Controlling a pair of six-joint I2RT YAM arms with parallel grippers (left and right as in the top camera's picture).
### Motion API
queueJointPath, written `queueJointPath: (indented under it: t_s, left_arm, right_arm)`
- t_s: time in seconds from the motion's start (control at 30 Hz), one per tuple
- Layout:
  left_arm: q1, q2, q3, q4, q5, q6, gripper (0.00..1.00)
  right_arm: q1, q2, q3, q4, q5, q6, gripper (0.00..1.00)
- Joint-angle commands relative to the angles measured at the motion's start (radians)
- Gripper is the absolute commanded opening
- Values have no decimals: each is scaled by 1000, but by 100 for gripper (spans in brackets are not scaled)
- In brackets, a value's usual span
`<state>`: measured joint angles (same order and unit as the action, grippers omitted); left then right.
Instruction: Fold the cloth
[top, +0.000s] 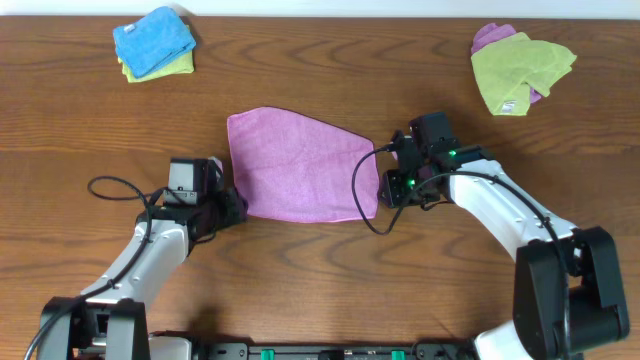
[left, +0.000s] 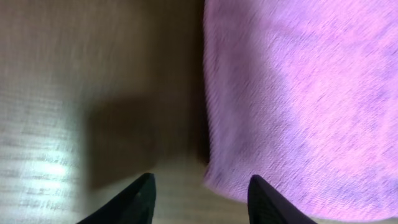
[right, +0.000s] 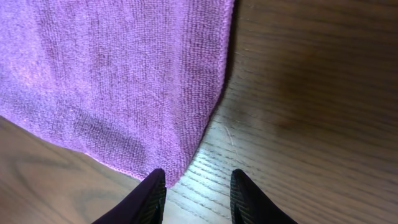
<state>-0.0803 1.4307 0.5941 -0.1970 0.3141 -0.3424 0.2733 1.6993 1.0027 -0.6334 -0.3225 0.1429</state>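
Behind cloth (top: 300, 165) — L pile (top: 153, 42), R pile (top: 520, 65).

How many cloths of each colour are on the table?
Purple: 2, the spread cloth and the far purple cloth, half hidden.
Green: 2, the left green cloth and the right green cloth.
Blue: 1, the blue cloth.
Total: 5 cloths.
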Motion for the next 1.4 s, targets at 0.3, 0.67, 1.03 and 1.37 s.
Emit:
queueJointPath:
  t_s: [0.3, 0.67, 1.03, 1.37]
  left_arm:
    - [3, 134, -5, 115, 105, -67, 62]
    - [3, 138, -5, 157, 219, -101, 64]
    - [3, 138, -5, 158, 259, -115, 68]
    - [3, 138, -5, 158, 320, -134, 68]
  right_arm:
    - [89, 3, 16, 170, -60, -42, 2]
    - [87, 132, 18, 405, -47, 52, 1]
    - [87, 249, 121, 518, -47, 81, 1]
    - [88, 364, 219, 483, -52, 89, 1]
